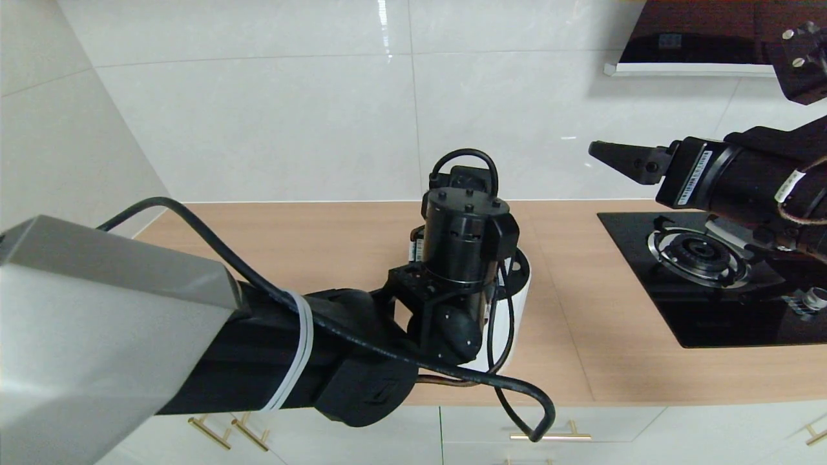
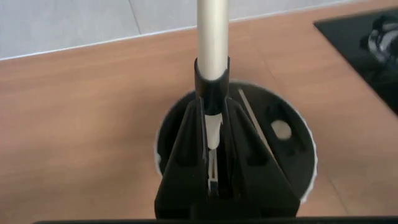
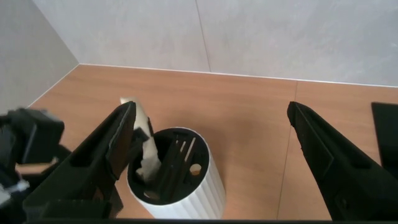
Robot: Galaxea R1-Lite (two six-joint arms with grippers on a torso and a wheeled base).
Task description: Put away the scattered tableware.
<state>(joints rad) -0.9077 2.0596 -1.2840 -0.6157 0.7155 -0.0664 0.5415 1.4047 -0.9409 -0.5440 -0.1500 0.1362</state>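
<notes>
Pale-handled utensil [image 2: 212, 31] upright in white holder [image 2: 308, 163]; its lower end visible below fingers. Left gripper [image 2: 212, 81] clamped on handle, directly above holder. In head view, left wrist hides most of holder. Right gripper [image 3: 210, 112] spread wide, empty, well above holder, toward stove [image 1: 704, 271].

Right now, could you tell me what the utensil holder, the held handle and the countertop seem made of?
Utensil holder: likely plastic, white ribbed wall, black slotted insert. Handle in the left pincer: pale, smooth, soft sheen; metal or plastic, unclear. Countertop: wood-look, maybe laminate, even pale-brown grain.
</notes>
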